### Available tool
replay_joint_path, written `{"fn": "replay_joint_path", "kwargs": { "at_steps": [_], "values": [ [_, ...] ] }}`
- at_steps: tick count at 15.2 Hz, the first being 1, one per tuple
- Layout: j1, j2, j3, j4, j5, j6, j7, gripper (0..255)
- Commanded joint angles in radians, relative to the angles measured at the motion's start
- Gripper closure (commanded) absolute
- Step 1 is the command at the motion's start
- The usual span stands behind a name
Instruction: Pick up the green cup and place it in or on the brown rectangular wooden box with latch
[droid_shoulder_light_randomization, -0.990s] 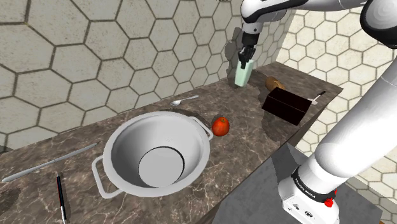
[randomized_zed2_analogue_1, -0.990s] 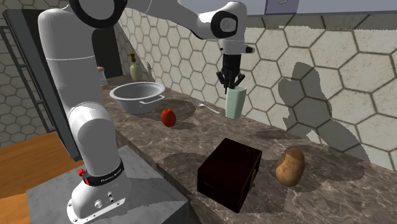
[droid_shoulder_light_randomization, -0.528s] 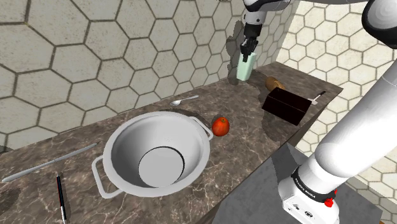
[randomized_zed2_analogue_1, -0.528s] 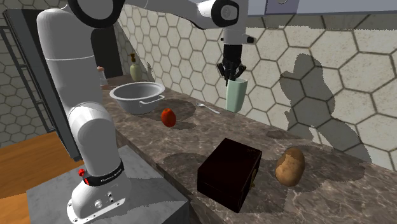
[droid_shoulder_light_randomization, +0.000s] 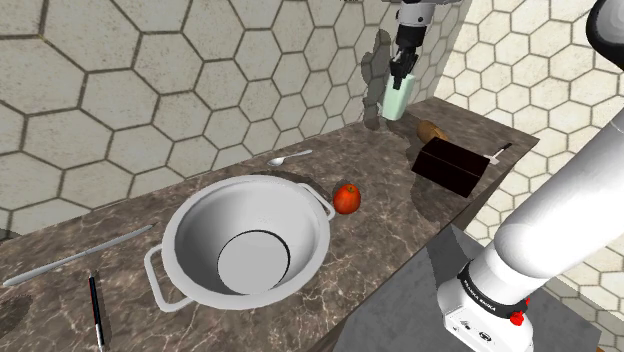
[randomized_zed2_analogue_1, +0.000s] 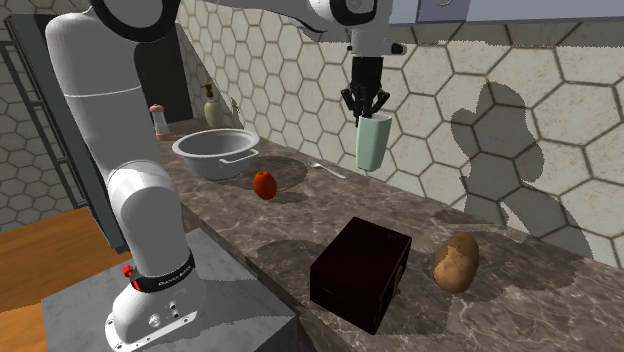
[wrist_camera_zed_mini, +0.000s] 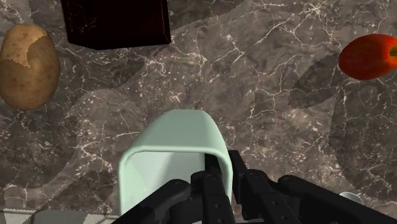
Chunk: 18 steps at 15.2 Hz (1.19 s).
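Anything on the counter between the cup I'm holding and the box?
No. The wrist view shows bare marble between the pale green cup and the dark box.

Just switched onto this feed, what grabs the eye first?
The pale green cup hangs above the counter, rim pinched in the black gripper. Lower in the second exterior view sits the dark brown box, a potato beside it. A big white pot sits at the shoulder view's lower left.

Item: pale green cup (droid_shoulder_light_randomization: 397, 98), pinched at its rim by the gripper (droid_shoulder_light_randomization: 402, 72). Change: raised since a second ago, its base now clear of the marble counter (randomized_zed2_analogue_1: 330, 215) it stood on before. Carried with the gripper toward the shoulder view's right. The arm's shadow (randomized_zed2_analogue_1: 500, 150) on the wall has slid toward the second exterior view's right.
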Motion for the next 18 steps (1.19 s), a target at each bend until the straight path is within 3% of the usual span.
{"fn": "replay_joint_path", "kwargs": {
  "at_steps": [1,9,18],
  "values": [
    [-0.014,-0.051,-0.014,-0.04,-0.012,-0.009,-0.027,255],
    [-0.082,-0.219,-0.09,-0.159,-0.068,-0.045,-0.158,255],
    [-0.161,-0.348,-0.195,-0.202,-0.144,-0.106,-0.331,255]
  ]
}}
